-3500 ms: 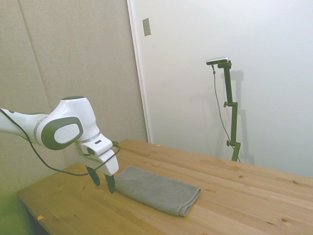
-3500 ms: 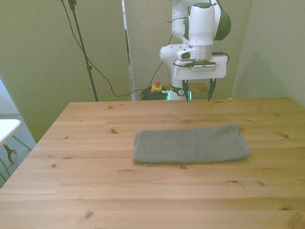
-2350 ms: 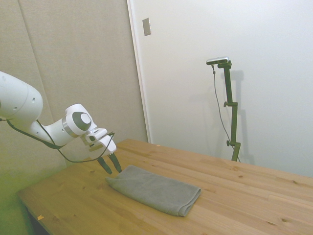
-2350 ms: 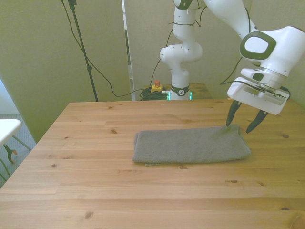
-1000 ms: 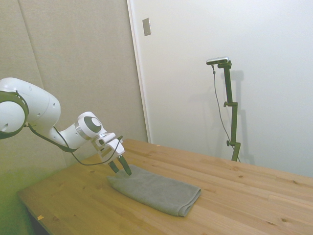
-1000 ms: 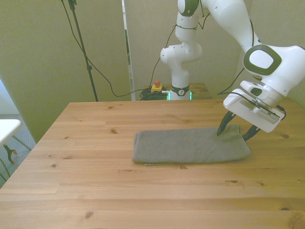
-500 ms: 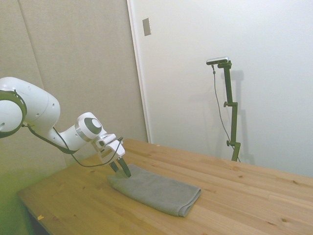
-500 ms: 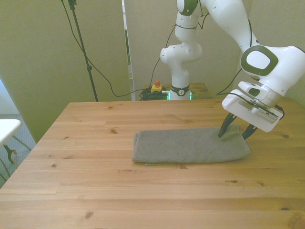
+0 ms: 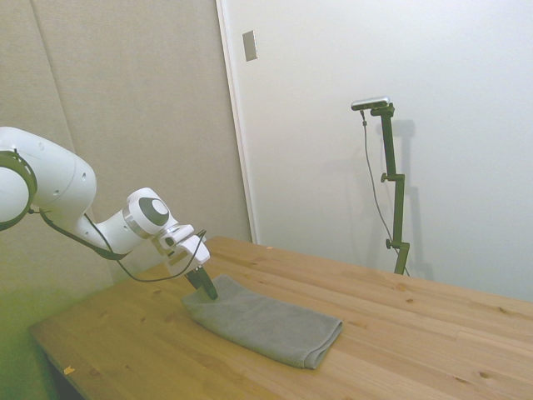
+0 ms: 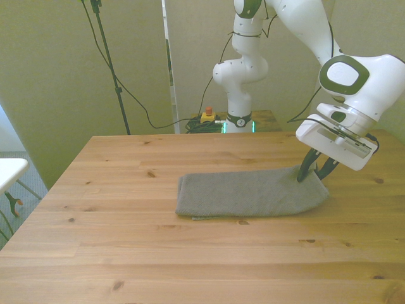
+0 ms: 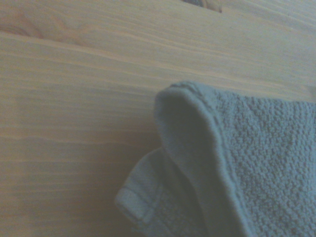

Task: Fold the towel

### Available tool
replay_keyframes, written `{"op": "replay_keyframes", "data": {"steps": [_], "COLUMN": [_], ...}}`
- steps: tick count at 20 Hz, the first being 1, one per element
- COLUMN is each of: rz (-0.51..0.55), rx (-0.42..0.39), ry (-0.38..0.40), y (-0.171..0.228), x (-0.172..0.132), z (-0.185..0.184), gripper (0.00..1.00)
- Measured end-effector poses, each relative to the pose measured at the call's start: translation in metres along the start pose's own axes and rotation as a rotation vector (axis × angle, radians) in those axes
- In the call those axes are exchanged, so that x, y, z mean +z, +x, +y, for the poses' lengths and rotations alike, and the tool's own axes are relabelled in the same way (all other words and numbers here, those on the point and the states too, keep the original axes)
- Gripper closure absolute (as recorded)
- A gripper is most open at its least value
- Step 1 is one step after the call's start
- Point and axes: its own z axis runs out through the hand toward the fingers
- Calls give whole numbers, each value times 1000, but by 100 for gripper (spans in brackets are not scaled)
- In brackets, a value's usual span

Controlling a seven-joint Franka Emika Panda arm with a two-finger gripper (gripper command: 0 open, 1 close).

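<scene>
The grey towel (image 10: 247, 193) lies flat as a long folded strip in the middle of the wooden table (image 10: 190, 259). My gripper (image 10: 315, 172) is down at the towel's end on the front view's right, tilted, and shut on the far corner there. That corner is pinched up slightly off the wood. In the side view the gripper (image 9: 206, 287) sits at the towel's (image 9: 266, 325) far-left end. The wrist view shows the towel's (image 11: 266, 163) raised corner layer with a lower layer's hem under it.
Bare table (image 9: 416, 333) surrounds the towel on all sides. A small yellow and red button box (image 10: 207, 116) sits behind the far edge by the robot's base. A white object (image 10: 9, 171) stands off the table at the front view's left.
The gripper came down from above the table to the towel's end, its fingers closed on the corner, and that end of the towel has pulled in and lifted slightly.
</scene>
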Motion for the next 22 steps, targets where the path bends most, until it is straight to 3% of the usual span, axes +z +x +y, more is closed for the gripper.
{"op": "replay_keyframes", "data": {"steps": [10,17,22], "rz": [3,9,-50], "rx": [40,125,194], "ry": [43,105,133], "y": [21,76,134], "x": [-13,-42,-29], "z": [12,68,117], "gripper": [100,100,100]}}
